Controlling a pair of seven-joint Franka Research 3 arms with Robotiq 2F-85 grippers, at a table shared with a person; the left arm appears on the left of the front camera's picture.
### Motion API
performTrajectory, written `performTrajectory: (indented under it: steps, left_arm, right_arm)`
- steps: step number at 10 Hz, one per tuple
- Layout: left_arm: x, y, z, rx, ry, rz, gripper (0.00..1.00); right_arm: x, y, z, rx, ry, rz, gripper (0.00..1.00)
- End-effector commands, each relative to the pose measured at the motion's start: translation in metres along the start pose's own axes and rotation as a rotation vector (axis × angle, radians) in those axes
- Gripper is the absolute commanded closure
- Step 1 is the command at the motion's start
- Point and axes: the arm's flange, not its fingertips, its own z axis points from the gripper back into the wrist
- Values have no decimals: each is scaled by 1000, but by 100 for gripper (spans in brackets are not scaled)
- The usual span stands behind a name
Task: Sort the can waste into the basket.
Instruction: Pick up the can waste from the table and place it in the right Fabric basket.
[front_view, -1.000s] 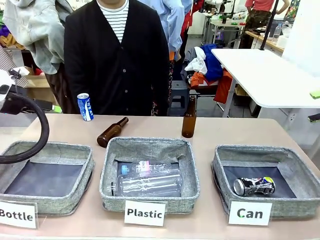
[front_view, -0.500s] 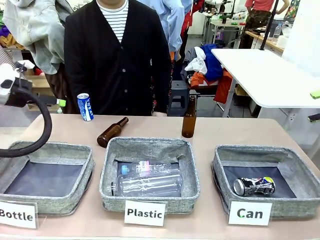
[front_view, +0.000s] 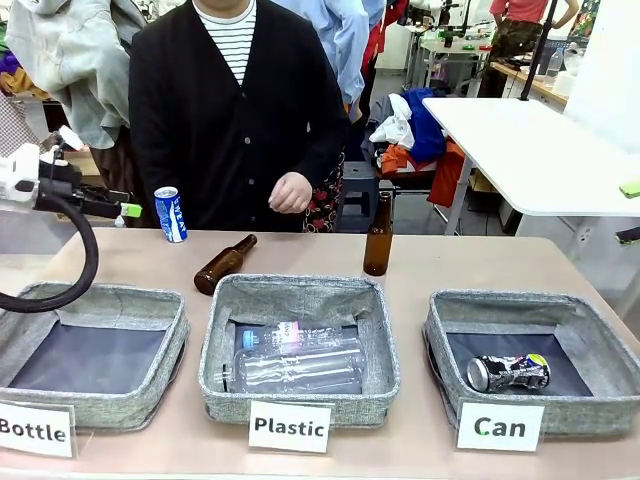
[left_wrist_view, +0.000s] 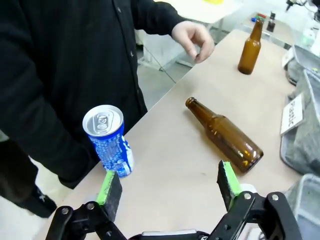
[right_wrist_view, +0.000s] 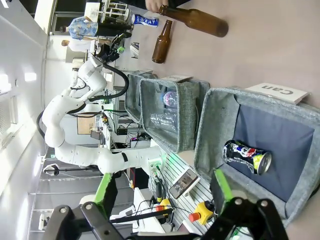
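Observation:
The blue and white can stands upright at the table's far left edge, in front of the person. My left gripper hovers open just left of it, with nothing between its fingers; in the left wrist view the can stands just beyond the left green pad. The black can lies inside the grey "Can" basket at the front right. My right gripper is open and empty, looking over that basket from a distance.
One brown bottle lies on the table and another stands upright behind the "Plastic" basket, which holds clear bottles. The "Bottle" basket sits front left. The person's hand hovers over the far edge.
My left gripper has moved right, closer to the blue and white can. The person's hand has come up into view in front of their body.

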Motion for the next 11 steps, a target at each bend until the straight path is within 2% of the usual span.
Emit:
performTrajectory:
  steps: [1, 4, 5, 6, 7, 9, 11]
  left_arm:
    - [-7, 25, -7, -44, -46, -72, 0]
    - [-16, 56, -35, -86, 34, -1, 0]
    - [-14, 56, -36, -113, 50, 8, 0]
    - [-6, 42, -6, -209, 44, -14, 0]
    - [-1, 22, 43, -265, 87, -32, 0]
    - [-6, -30, 158, -257, 45, -131, 0]
    - [-24, -68, 244, -230, -10, -176, 0]
  right_arm:
    - [-1, 2, 4, -4, 10, 19, 0]
    - [-1, 2, 4, -4, 10, 19, 0]
    - [-1, 2, 4, -4, 10, 19, 0]
    - [-1, 2, 4, -4, 10, 19, 0]
    - [-1, 2, 4, -4, 10, 19, 0]
    - [-1, 2, 4, -4, 10, 19, 0]
    - [-1, 2, 4, -4, 10, 19, 0]
